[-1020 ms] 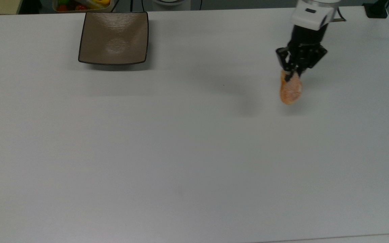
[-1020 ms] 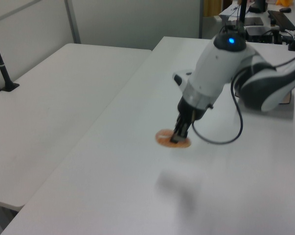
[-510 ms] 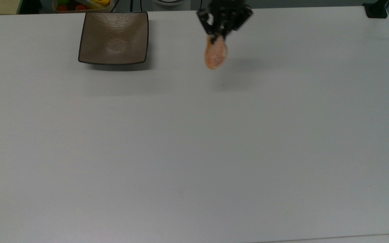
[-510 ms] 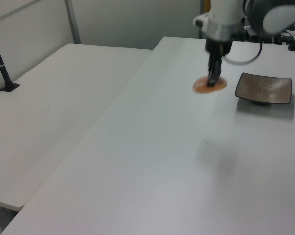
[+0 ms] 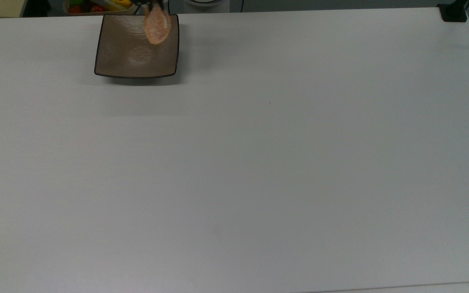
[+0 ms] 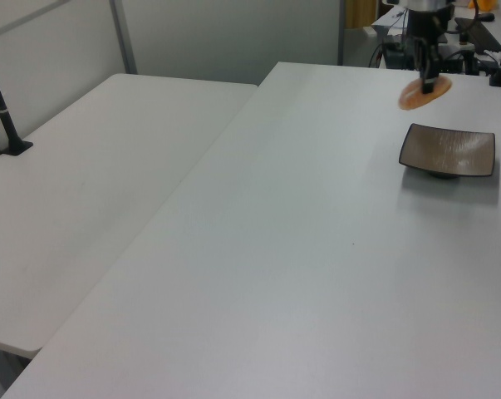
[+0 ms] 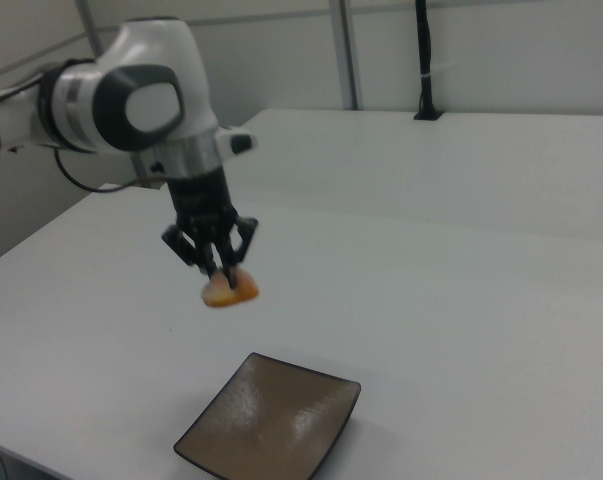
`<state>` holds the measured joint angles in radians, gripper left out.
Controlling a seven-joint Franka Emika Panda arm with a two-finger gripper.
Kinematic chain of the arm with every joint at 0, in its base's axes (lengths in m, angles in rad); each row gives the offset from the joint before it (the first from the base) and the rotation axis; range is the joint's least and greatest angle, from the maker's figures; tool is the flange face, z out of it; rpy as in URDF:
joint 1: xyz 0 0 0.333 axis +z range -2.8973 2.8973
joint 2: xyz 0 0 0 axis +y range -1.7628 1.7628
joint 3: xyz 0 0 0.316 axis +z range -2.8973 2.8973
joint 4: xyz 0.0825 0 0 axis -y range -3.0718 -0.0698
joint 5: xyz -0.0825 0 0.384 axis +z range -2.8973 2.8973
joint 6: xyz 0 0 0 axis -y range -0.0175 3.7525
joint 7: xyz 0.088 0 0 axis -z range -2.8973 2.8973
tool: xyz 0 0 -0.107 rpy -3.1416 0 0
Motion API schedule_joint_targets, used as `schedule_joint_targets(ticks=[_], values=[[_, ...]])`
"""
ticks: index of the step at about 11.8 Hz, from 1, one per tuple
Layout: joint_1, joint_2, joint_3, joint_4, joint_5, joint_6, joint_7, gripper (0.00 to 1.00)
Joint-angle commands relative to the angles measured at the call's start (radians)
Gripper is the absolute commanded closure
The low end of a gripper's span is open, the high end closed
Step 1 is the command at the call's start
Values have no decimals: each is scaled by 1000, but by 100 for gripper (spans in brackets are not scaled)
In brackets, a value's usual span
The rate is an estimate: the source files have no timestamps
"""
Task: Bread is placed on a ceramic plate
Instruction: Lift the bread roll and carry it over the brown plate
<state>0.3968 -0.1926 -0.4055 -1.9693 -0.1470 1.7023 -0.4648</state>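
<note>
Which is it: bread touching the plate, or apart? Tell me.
Apart. The right view shows the bread hanging from the gripper, white table visible between it and the plate.

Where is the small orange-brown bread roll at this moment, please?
The small orange-brown bread roll hangs in the black two-finger tool, in the air above the square brown ceramic plate, near its far edge in the right view.
</note>
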Motion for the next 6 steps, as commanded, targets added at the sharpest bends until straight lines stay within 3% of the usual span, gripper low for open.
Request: schedule_joint_targets(ticks=[1,5,6], values=[[-35,-47,-79,-147,18,30,-125,79],[-32,42,-113,-203,4,77,-150,76],[-30,59,-113,-203,4,77,-150,70]])
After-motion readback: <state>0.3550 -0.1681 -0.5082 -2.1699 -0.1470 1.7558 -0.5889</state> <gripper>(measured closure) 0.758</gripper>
